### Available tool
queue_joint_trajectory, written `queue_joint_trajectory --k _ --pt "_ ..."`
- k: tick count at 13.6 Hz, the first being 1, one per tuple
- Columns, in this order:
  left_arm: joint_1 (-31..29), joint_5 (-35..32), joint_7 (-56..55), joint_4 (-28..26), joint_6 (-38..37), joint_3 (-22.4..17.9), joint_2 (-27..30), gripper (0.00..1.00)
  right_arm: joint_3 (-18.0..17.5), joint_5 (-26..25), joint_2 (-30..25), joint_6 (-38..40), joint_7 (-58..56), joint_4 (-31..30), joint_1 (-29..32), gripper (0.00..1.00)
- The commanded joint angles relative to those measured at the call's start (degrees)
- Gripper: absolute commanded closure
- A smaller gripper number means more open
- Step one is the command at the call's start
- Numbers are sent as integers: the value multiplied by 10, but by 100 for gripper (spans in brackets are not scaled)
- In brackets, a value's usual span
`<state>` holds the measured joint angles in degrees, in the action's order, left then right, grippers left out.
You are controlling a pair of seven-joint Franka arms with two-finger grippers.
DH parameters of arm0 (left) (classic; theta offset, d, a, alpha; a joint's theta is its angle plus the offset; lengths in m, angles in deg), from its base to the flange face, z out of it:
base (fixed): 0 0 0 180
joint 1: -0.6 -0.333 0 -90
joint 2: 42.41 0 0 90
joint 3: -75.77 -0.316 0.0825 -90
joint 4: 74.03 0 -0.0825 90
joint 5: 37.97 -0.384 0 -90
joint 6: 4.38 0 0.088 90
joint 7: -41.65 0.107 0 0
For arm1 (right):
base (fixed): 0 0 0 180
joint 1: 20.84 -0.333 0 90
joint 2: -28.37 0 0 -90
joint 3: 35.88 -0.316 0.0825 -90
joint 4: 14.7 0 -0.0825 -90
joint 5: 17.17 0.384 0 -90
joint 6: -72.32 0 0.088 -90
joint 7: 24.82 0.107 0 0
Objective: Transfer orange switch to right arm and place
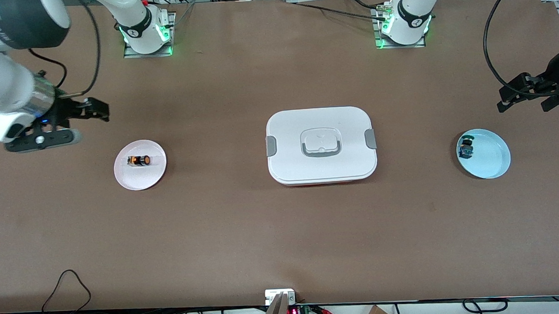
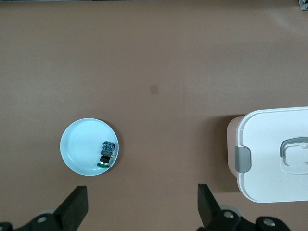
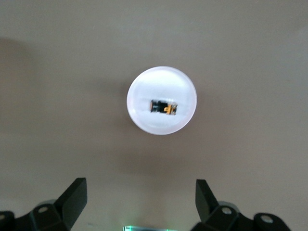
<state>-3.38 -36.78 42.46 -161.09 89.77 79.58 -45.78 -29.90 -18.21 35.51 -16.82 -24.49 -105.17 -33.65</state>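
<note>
The orange switch (image 1: 139, 160) is a tiny black block with an orange end. It lies on its side on a pale pink plate (image 1: 153, 175) toward the right arm's end of the table, and shows in the right wrist view as well (image 3: 163, 108). My right gripper (image 1: 96, 110) hangs open and empty over bare table beside that plate; its fingers (image 3: 72, 197) stand wide apart. My left gripper (image 1: 508, 99) is open and empty too, over bare table by the light blue plate (image 1: 492, 158) at the left arm's end; its fingers (image 2: 77, 204) frame bare table.
A white lidded box (image 1: 321, 145) with grey latches and a handle sits in the middle of the table, also in the left wrist view (image 2: 274, 154). The light blue plate (image 2: 79, 144) holds a small blue-and-green component (image 2: 108, 154). Cables run along the table's front edge.
</note>
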Motion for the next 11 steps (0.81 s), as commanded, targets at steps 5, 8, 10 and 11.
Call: queue_joint_trajectory --k 5,8,10,11 --pt "-2 -9 9 5 -6 1 -2 0 -4 2 -11 27 9 45 66 0" --pt "0 -9 9 5 -5 1 -3 0 -5 -3 -90 -58 7 -83 63 0" --pt "1 -9 9 5 -5 1 -3 0 -5 -4 -125 -97 1 -141 66 0" --pt "1 -8 9 5 -6 1 -4 0 -5 -4 -123 -86 -2 -127 66 0"
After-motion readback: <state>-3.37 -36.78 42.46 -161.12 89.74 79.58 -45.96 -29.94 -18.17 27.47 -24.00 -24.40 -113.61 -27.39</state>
